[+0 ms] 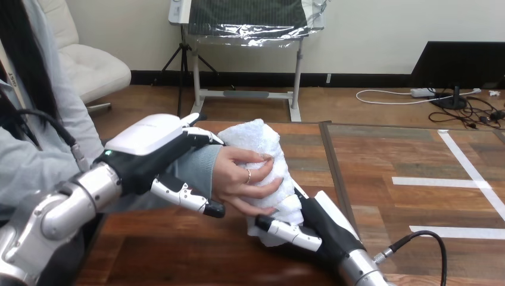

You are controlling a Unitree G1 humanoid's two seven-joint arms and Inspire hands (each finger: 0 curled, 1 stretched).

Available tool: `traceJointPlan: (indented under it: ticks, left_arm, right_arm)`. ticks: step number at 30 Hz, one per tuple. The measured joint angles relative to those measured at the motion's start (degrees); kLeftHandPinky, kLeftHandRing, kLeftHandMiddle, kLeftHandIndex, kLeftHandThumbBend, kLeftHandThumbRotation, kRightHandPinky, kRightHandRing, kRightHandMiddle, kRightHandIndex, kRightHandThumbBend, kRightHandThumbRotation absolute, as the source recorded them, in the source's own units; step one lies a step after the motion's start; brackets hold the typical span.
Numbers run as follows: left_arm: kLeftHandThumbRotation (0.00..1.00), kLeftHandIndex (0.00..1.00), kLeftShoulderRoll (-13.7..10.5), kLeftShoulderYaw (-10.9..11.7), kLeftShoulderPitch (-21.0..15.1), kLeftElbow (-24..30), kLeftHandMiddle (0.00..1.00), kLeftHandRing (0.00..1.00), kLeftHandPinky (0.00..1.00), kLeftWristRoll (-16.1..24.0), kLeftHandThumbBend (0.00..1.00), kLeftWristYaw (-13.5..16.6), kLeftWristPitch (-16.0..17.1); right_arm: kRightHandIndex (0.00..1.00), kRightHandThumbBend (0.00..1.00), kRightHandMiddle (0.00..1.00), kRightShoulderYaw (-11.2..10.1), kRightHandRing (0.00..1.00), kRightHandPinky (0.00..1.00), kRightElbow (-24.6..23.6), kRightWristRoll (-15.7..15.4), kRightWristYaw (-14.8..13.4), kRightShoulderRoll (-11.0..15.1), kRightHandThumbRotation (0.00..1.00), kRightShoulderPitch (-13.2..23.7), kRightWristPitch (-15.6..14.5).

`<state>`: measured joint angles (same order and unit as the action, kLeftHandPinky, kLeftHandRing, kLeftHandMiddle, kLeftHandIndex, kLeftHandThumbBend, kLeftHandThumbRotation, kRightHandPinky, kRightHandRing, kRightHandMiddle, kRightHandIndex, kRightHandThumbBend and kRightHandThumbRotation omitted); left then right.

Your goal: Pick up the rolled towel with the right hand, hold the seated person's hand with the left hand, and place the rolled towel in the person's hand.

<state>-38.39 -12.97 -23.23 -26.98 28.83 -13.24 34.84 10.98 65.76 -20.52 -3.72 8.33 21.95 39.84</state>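
The white rolled towel point(257, 138) stands tilted above the table's middle. The person's hand point(237, 176) is curled round its middle from the left. My left hand point(149, 149) sits on the person's wrist at the grey sleeve, fingers over the top and thumb underneath, open around it. My right hand point(324, 223) comes up from the bottom right and is open around the towel's lower end, with its thumb against the cloth. The rest of its fingers are hidden behind the towel.
The dark wooden table point(178, 250) lies below the hands. To the right, a lighter panel carries white tape lines point(440, 182). A black cable point(417, 238) loops beside my right forearm. The person sits at the left edge.
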Motion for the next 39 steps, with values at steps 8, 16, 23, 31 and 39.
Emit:
traceJointPlan:
  ticks: [8, 16, 23, 31, 39]
  left_arm:
    - [0.73, 1.0, 0.2, 0.2, 1.6, 0.7, 1.0, 1.0, 0.99, 0.0, 1.0, 0.5, -0.2]
    - [0.78, 1.0, 0.5, 0.3, 2.9, 0.9, 1.0, 1.0, 1.0, 0.0, 1.0, 1.2, -0.2]
    - [0.82, 1.0, 0.5, 0.3, 3.3, 0.9, 1.0, 1.0, 1.0, 0.0, 1.0, 1.3, -0.2]
    - [0.85, 1.0, 0.5, 0.3, 3.7, 0.9, 1.0, 1.0, 1.0, 0.0, 1.0, 1.6, -0.2]
    - [0.86, 1.0, 0.7, 0.3, 4.4, 1.0, 1.0, 1.0, 1.0, -0.2, 1.0, 1.8, -0.1]
  right_arm:
    - [1.0, 1.0, 1.0, 0.1, 1.0, 1.0, 0.0, 0.0, 0.0, 0.7, 1.0, 0.0, 0.3]
    - [1.0, 1.0, 1.0, 0.1, 1.0, 1.0, 0.0, -0.2, -1.2, 1.3, 1.0, 0.0, 1.1]
    - [1.0, 1.0, 1.0, 0.0, 1.0, 1.0, 0.0, -0.2, -1.6, 2.0, 1.0, 0.0, 2.7]
    - [1.0, 1.0, 1.0, 0.0, 1.0, 1.0, 0.0, 0.0, -1.6, 2.6, 1.0, 0.0, 4.2]
    - [1.0, 1.0, 1.0, 0.0, 1.0, 1.0, 0.0, 0.0, -1.5, 3.0, 1.0, 0.0, 5.0]
